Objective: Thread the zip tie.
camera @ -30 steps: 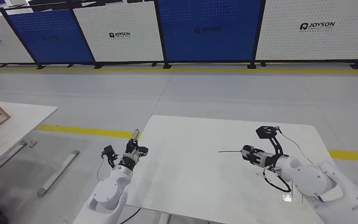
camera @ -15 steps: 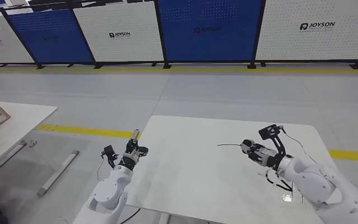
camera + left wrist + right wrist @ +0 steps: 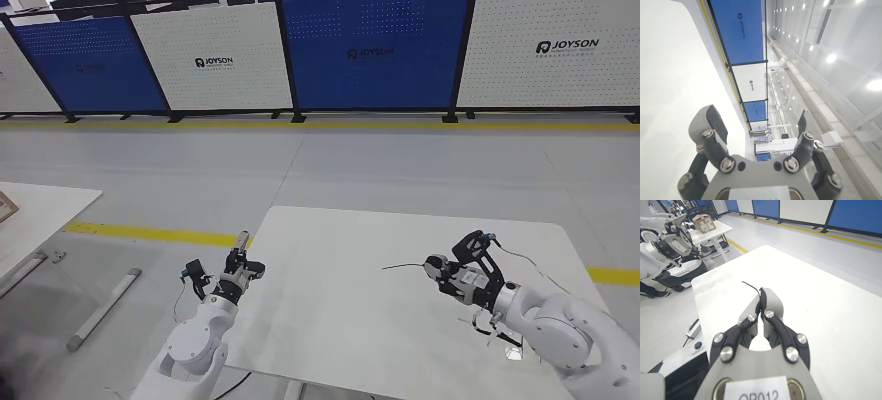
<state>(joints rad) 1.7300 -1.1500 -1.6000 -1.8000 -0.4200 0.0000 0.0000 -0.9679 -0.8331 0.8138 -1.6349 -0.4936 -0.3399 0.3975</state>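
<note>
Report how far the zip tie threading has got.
Done: the right gripper is shut on the zip tie, so the pickup looks finished. In hand: the tie's thin tail sticks out past the fingertips over the table. Left: the left gripper is open and empty at the table's opposite edge, and the strap forms no loop, so the threading itself is not yet done.

The zip tie shows only its thin, curved tail. The rest of it is hidden between the pressed-together pads of the right gripper. In the top view the zip tie is 1 hair-thin line, too small to tell any detail. The left gripper is also too small in that view to judge its finger gap. The table is cut off at the edge of the right wrist view.
</note>
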